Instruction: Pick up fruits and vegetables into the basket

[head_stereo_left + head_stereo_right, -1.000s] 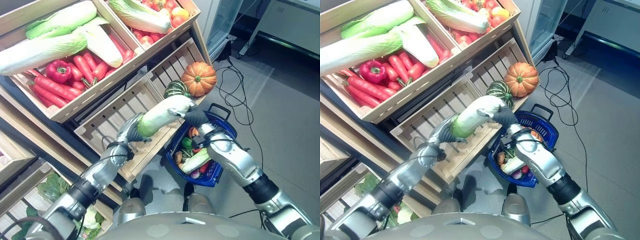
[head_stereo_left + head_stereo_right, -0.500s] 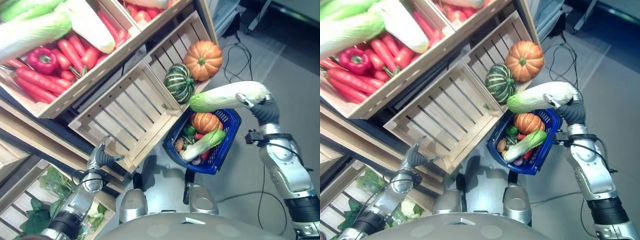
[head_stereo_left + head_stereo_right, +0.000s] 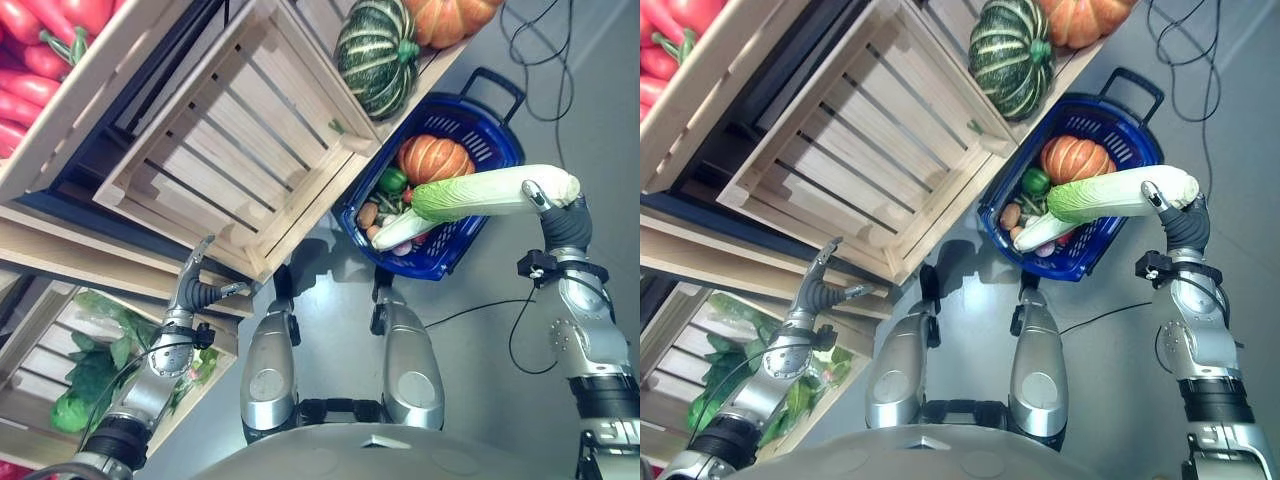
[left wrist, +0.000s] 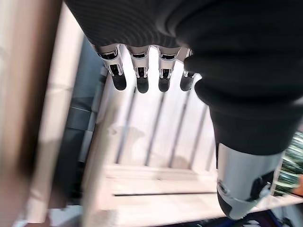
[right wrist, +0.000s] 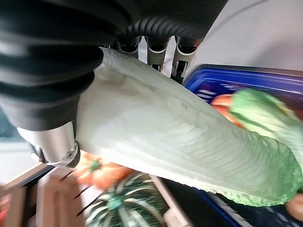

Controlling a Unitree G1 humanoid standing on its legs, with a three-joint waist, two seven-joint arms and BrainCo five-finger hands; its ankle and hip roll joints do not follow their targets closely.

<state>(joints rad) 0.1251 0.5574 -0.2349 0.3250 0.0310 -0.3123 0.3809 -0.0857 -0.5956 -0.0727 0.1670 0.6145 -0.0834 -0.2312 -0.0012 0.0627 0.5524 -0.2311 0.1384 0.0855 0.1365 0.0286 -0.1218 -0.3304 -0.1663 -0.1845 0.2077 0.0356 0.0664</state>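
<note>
Right hand (image 3: 562,212) clenched round the white end of a cabbage (image 3: 490,192), held level over the basket (image 3: 490,110) – leafy tip at 9 o'clock, above the other cabbage inside. Right wrist view adds fingers (image 5: 152,49) curled behind the stalk. Left hand (image 3: 192,288) released, fingers straight – low by the empty crate (image 3: 240,150). Since a second ago the left hand has let go and dropped away.

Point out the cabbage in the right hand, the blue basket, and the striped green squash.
cabbage (image 3: 495,192): left eye view, middle of its pale stalk.
blue basket (image 3: 478,106): left eye view, bare far wall.
striped green squash (image 3: 1006,45): right eye view, centre of its ribbed body.
</note>
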